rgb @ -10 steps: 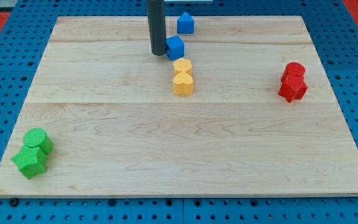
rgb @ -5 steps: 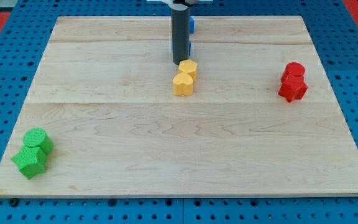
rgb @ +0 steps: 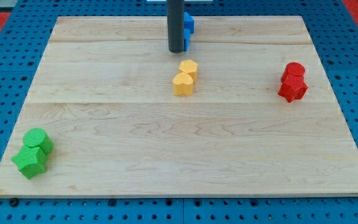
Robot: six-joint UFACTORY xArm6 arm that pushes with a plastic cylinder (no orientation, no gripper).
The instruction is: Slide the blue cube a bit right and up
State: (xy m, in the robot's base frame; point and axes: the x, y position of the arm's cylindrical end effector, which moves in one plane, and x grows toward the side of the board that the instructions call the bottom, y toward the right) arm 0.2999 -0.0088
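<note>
My tip (rgb: 176, 50) rests on the wooden board (rgb: 104, 124) near the view's top centre. The blue cube (rgb: 186, 42) is mostly hidden behind the rod; only a sliver shows at the rod's right edge, just above and right of the tip. A second blue block (rgb: 189, 23) sits directly above it, close or touching, also partly hidden by the rod.
Two yellow blocks (rgb: 189, 67) (rgb: 182, 84) lie touching just below the tip. Two red blocks (rgb: 295, 70) (rgb: 292, 89) sit at the view's right. Two green blocks (rgb: 37, 140) (rgb: 30, 160) sit at the bottom left corner.
The rod went from the blue cube's left side to its near side, then level toward the view's top. The blue cube has shifted right and up, toward the other blue block.
</note>
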